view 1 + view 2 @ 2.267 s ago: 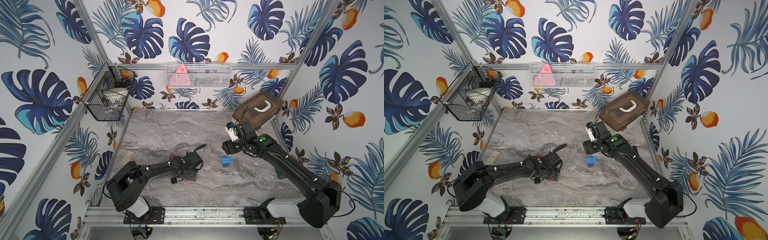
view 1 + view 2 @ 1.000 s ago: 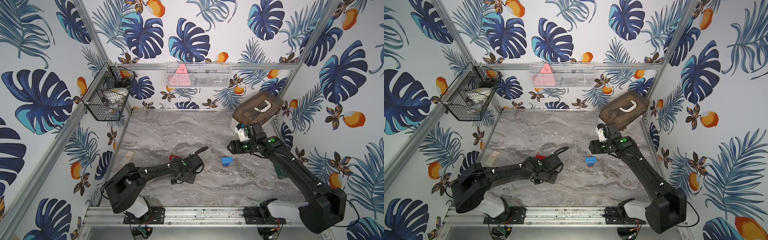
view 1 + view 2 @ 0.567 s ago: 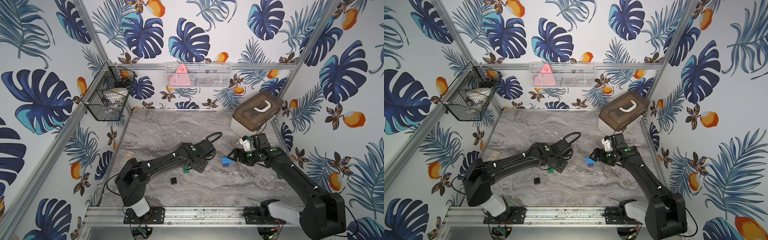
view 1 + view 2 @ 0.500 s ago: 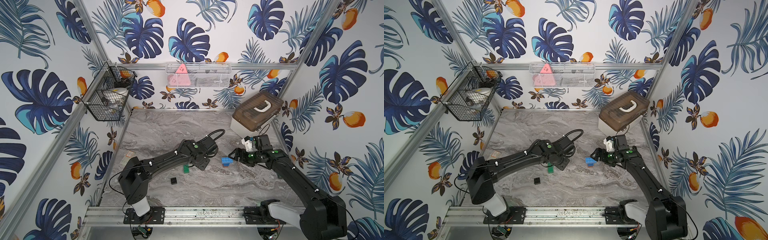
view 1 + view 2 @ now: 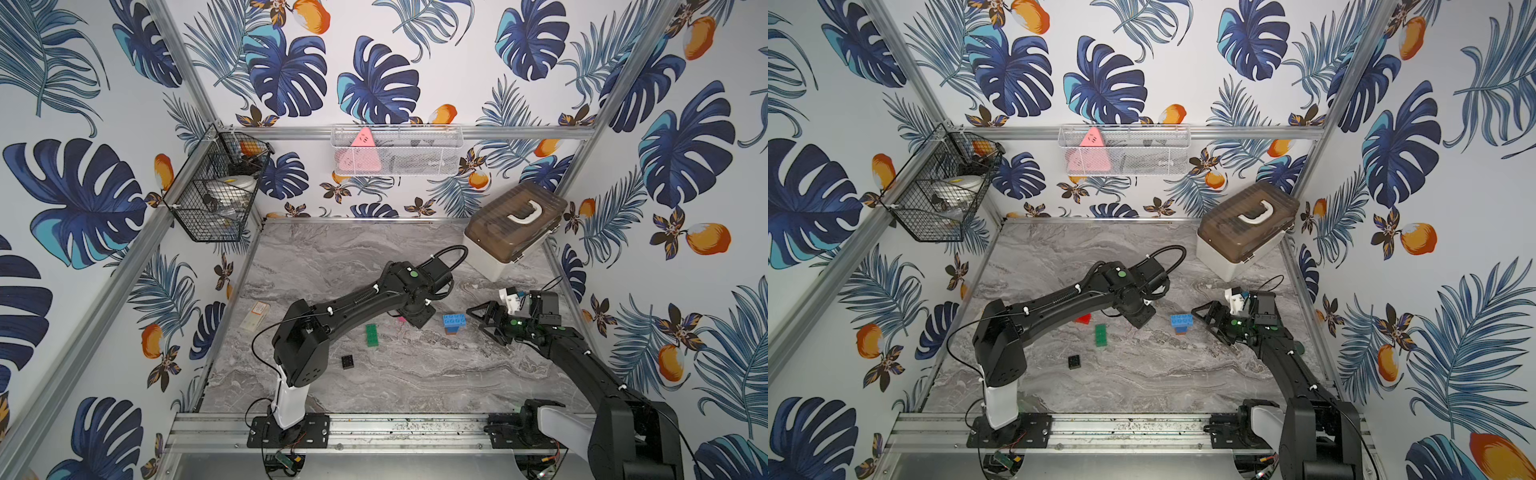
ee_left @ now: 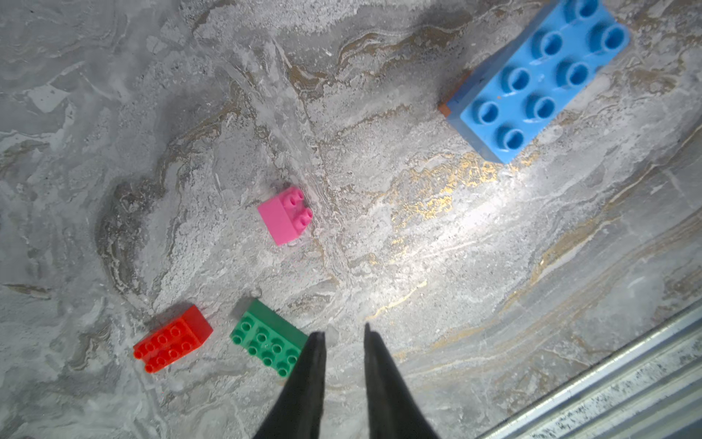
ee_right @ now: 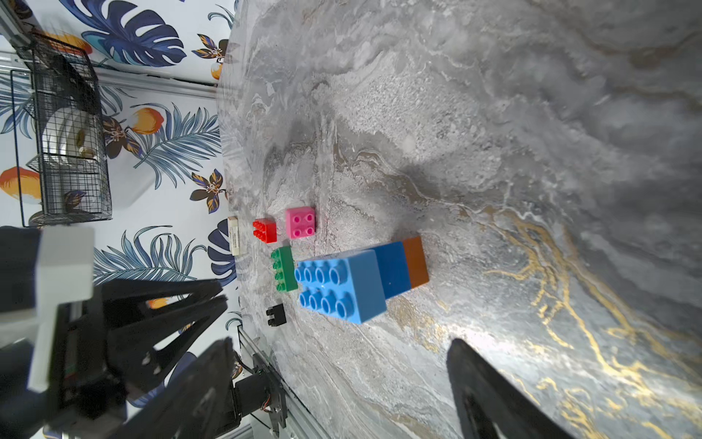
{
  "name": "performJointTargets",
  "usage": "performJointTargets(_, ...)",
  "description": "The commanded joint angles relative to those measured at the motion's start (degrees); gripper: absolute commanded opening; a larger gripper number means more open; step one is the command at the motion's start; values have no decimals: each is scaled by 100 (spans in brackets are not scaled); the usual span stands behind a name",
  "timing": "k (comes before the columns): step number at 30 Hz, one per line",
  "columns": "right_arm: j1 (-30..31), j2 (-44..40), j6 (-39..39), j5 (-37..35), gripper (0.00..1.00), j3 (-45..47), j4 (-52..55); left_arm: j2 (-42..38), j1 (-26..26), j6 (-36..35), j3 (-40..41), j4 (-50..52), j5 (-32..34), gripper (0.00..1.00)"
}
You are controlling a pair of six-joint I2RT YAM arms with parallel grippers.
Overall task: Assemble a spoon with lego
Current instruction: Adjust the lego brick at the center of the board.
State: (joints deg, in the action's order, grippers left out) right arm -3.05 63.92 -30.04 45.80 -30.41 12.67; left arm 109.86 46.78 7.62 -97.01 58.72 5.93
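Our right gripper (image 7: 338, 344) gapes wide and empty just right of the spoon stem (image 5: 454, 323), light blue on blue on orange, centre-right. Our left gripper (image 6: 343, 336), narrowed on nothing, hangs near the green brick (image 5: 372, 334), red brick (image 5: 1082, 319) and pink brick (image 6: 285, 214) further left, with the black brick (image 5: 348, 361) nearest us.

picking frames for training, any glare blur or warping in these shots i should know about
Left wrist view: bright glare patch on the table, pink brick sharp. Right wrist view: picture rolled sideways, the left arm's fingers soft, glare on the table beside the light blue brick. Both top views: even light, sharp.
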Motion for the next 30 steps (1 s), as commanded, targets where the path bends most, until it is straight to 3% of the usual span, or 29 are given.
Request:
performJointTargets(1, -3, -54, 409, -60, 92, -272, 302, 33, -482, 74, 27, -355, -283, 36)
performJointTargets(6, -3, 8, 364, -45, 91, -465, 328, 320, -972, 20, 331, -1089, -886, 48)
performJointTargets(12, 4, 93, 535, -128, 91, -580, 526, 919, -1055, -44, 211, -1735, -1374, 44)
performJointTargets(18, 6, 136, 554, -126, 91, -573, 514, 1231, -1057, -22, -16, -1491, -728, 44)
performJointTargets(30, 6, 166, 553, -150, 90, -513, 470, 1255, -1040, -6, 382, -1493, -883, 43)
